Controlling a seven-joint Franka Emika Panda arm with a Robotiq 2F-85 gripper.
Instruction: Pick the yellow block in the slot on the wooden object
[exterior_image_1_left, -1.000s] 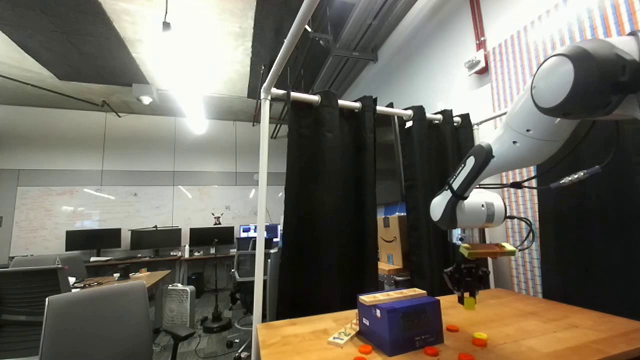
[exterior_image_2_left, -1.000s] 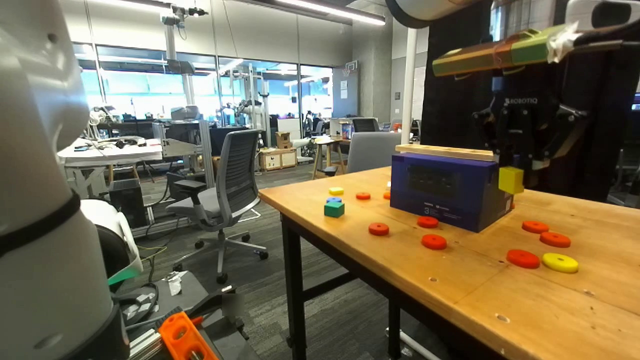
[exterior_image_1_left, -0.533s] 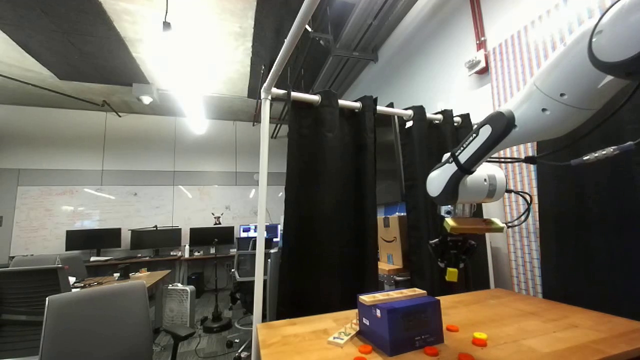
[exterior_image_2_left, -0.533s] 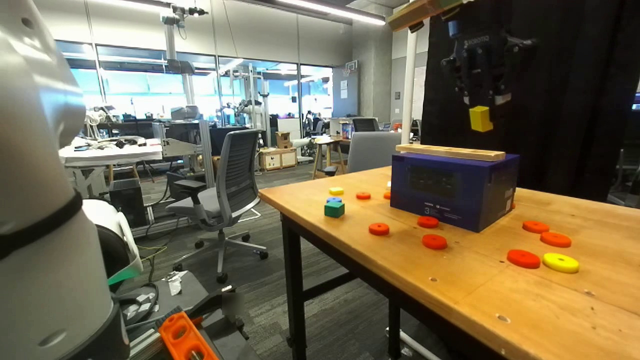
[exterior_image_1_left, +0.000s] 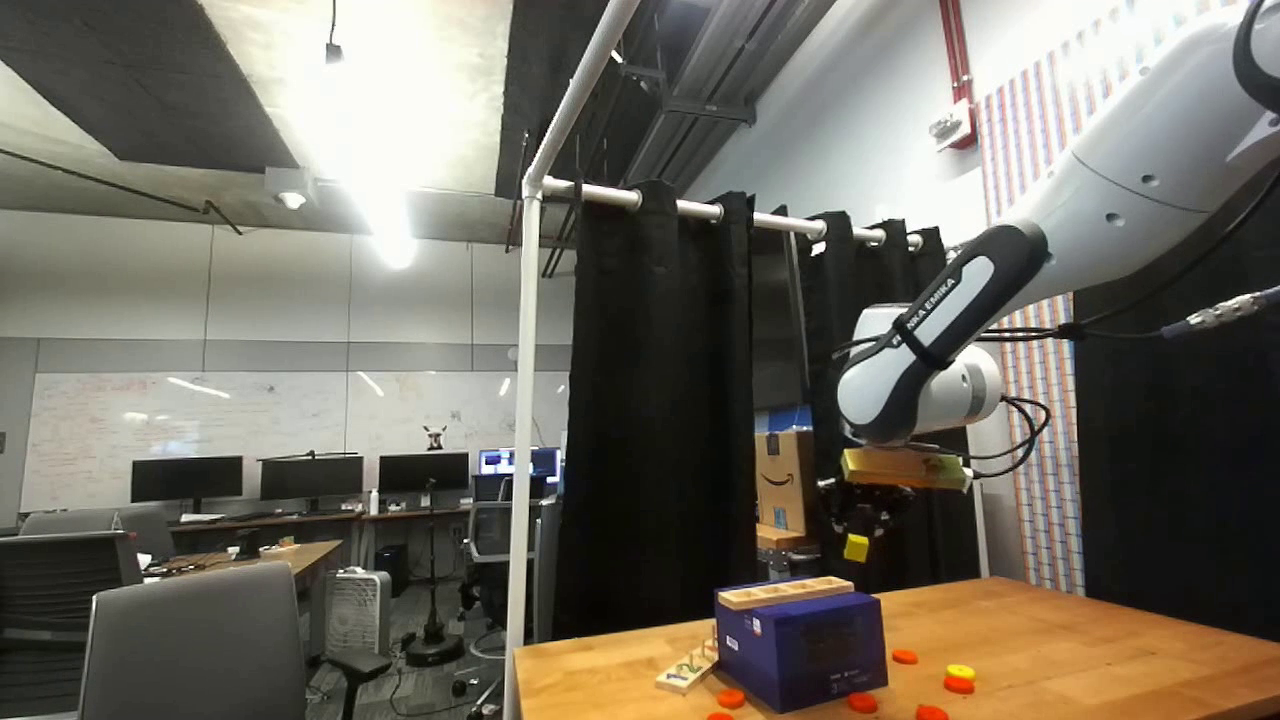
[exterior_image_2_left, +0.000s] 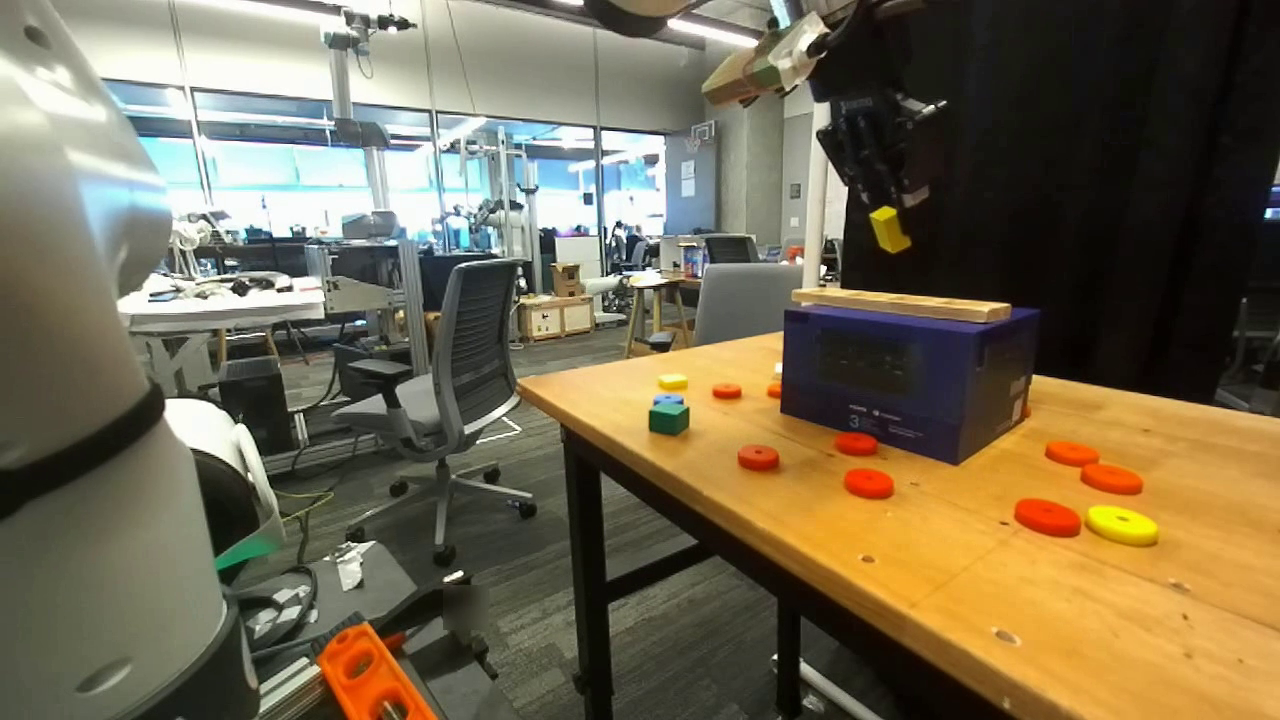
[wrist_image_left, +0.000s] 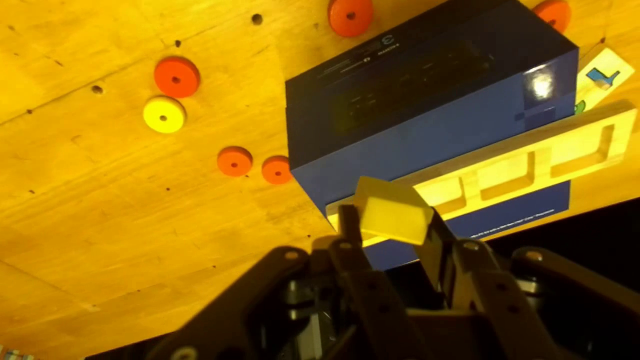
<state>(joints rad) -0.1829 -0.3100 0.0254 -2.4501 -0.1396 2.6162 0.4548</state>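
Since half a second ago, the black two-fingered robot gripper (exterior_image_2_left: 893, 203) has slid across toward the long pale wooden tray (wrist_image_left: 542, 162) and tipped a bit. The small bright yellow block (wrist_image_left: 395, 215) went with it. The tray and the dark blue oblong box (exterior_image_2_left: 900, 385) under it have not moved.

The gripper's two fingers (wrist_image_left: 349, 226) squeeze the block, one on each side, only as wide apart as the block is. The block pokes out past them, up in the air.

The thing to watch is how the tray lies. It is below the gripper, with air between block and tray in both exterior views. In the wrist view, one end hides behind the block, and the tray's long side slants off to the right and up. The block's edges slant another way. So I think the gripper must straighten, turn to match the hollow slots (wrist_image_left: 504, 175), then go down. I can't tell which slot is wanted.
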